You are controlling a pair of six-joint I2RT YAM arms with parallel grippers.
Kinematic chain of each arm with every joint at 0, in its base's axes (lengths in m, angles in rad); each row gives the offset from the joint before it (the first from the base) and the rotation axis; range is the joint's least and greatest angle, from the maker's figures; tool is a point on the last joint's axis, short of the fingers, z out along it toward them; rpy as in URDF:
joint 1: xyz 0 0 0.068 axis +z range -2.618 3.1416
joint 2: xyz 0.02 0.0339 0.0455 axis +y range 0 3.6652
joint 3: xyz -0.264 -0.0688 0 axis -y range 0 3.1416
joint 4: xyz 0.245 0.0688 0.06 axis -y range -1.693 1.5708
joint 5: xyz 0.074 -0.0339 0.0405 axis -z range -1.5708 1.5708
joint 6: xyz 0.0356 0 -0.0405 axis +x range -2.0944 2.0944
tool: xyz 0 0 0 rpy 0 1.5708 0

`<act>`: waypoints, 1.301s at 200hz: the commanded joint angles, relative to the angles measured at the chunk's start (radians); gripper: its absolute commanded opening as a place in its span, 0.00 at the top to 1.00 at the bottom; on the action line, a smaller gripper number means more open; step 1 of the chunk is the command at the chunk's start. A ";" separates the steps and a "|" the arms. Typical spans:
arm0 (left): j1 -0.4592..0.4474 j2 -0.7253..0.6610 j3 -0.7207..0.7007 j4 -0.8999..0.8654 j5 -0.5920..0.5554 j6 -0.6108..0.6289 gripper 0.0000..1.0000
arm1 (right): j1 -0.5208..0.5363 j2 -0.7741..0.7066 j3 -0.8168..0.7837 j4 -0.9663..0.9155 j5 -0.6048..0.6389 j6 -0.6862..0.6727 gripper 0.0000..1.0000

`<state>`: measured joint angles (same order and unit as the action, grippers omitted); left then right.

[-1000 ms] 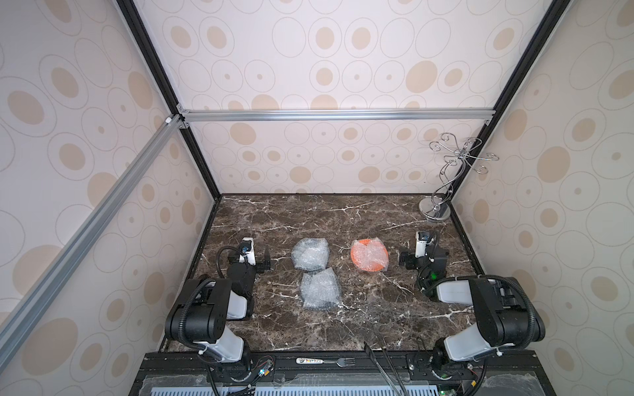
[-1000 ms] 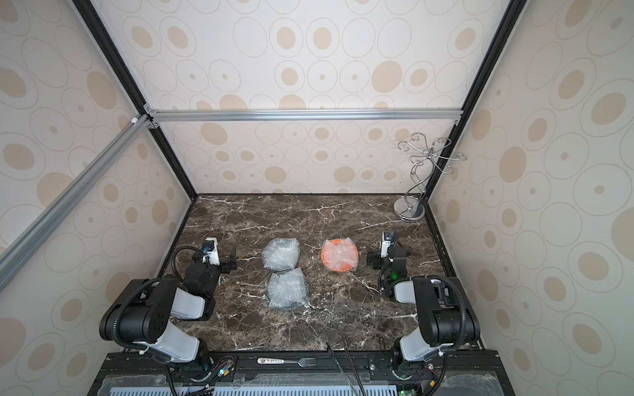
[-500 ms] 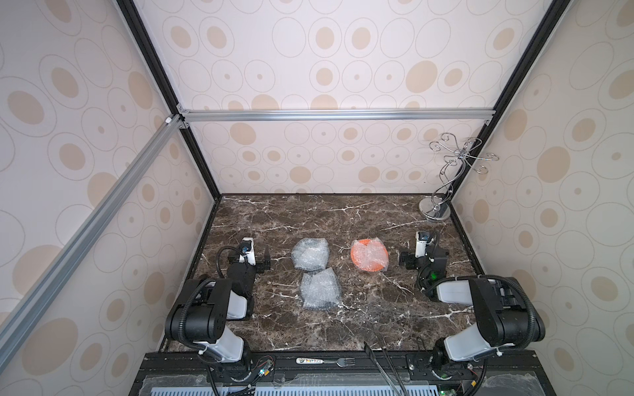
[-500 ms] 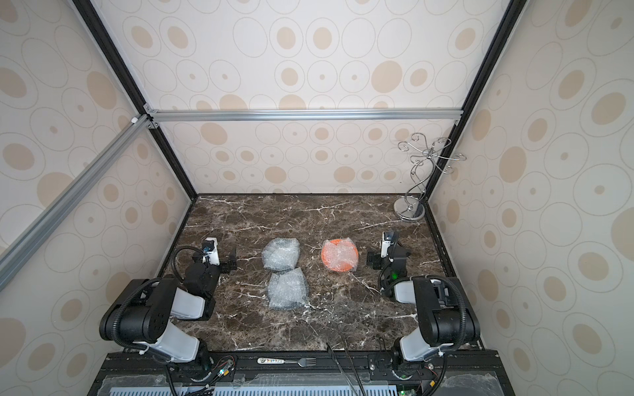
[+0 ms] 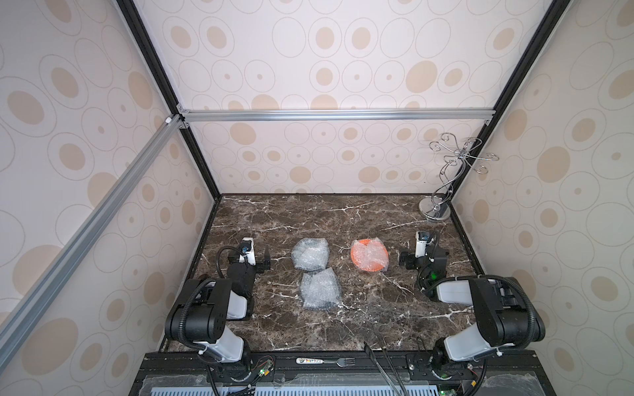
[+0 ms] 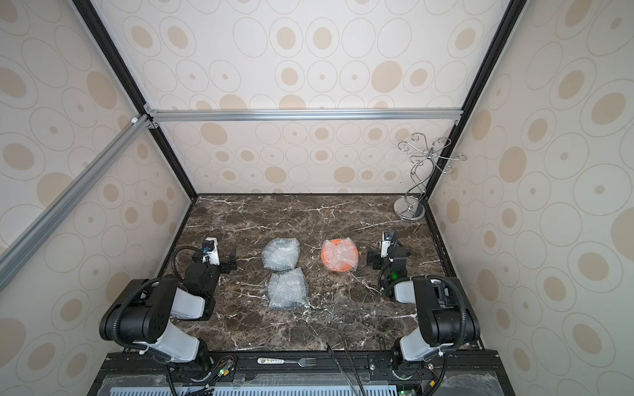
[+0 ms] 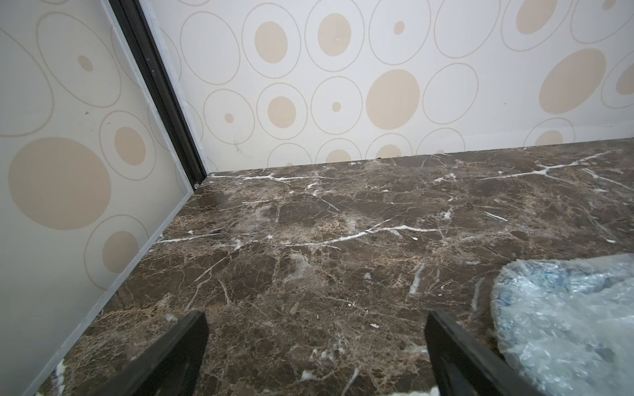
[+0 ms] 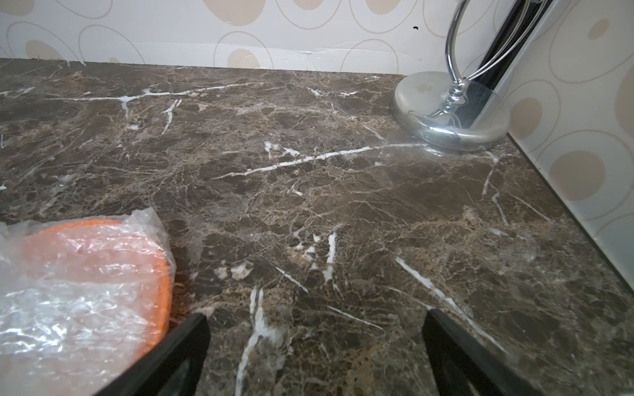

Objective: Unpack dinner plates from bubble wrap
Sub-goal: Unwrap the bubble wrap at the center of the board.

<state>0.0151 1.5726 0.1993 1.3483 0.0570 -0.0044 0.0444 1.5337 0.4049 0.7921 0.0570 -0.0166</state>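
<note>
Marble counter (image 5: 308, 219), brown, white veins. Orange plate (image 5: 369, 255) mid-counter, toward R edge, covered by bubble wrap (image 8: 79, 301); far rim visible through it. Far bundle (image 5: 309, 254) and near bundle (image 5: 320, 289) at ctr, abutting; contents not discernible. L gripper (image 7: 315, 319) by L edge and R gripper (image 8: 315, 319) by R edge: both spread wide, empty. Chrome stand (image 5: 434, 212) in far-R corner.

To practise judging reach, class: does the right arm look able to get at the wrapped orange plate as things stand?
Probably yes: the open right claw sits just beside the orange plate, bare table between, nothing blocking.
</note>
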 commanded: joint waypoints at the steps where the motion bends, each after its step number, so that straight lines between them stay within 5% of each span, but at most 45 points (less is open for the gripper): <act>1: 0.005 0.006 0.018 0.024 -0.007 -0.020 0.00 | -0.002 0.005 0.019 -0.001 0.009 -0.001 0.00; 70: 0.004 -0.016 -0.036 0.108 -0.004 -0.020 0.00 | -0.003 -0.003 0.022 0.009 0.041 0.018 0.00; 112: 0.005 -0.045 -0.010 0.042 -0.019 -0.026 0.00 | -0.005 -0.095 0.127 -0.292 0.060 0.047 0.00; 169: 0.005 -0.212 0.083 -0.259 -0.033 -0.033 0.00 | -0.005 -0.218 0.131 -0.394 0.034 0.073 0.00; 260: 0.005 -0.427 0.379 -0.899 -0.071 -0.290 0.00 | -0.007 -0.367 0.322 -0.826 -0.104 0.118 0.01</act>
<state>0.0151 1.1664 0.4953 0.6849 -0.0086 -0.1886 0.0437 1.1965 0.6746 0.1234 0.0135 0.0643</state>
